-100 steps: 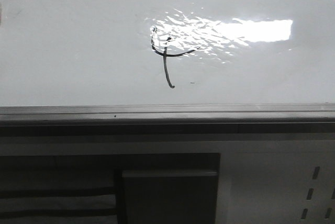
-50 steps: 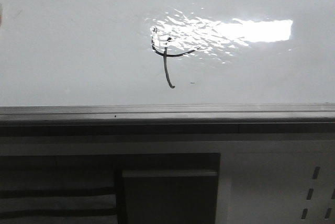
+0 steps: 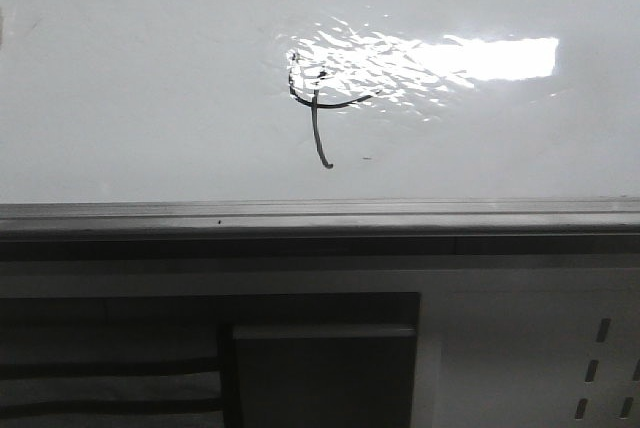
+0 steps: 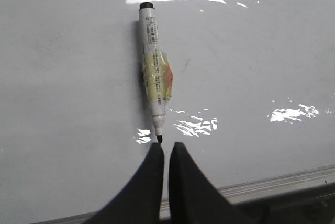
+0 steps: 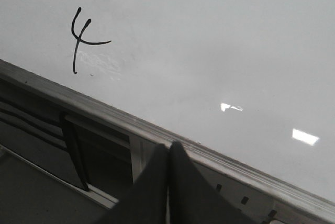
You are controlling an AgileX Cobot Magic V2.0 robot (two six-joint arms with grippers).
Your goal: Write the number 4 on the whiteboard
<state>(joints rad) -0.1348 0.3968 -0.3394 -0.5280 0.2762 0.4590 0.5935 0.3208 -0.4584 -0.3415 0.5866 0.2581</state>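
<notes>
The whiteboard (image 3: 150,98) fills the upper front view, with a bright glare (image 3: 480,58). The number 4 (image 3: 316,113) is drawn on it, a dark hook crossed by a long stroke; it also shows in the right wrist view (image 5: 78,38). No gripper shows in the front view. In the left wrist view a white marker (image 4: 155,72) with yellow tape lies loose on the board (image 4: 251,67), uncapped tip just beyond my left gripper (image 4: 166,145), which is shut and empty. My right gripper (image 5: 168,144) is shut and empty over the board's near rail, off to the side of the 4.
A grey metal edge rail (image 3: 320,213) runs along the board's near side. Below it are a dark recess with a grey block (image 3: 325,368) and a perforated white panel (image 3: 600,358). A tiny dark speck (image 3: 367,158) lies beside the 4.
</notes>
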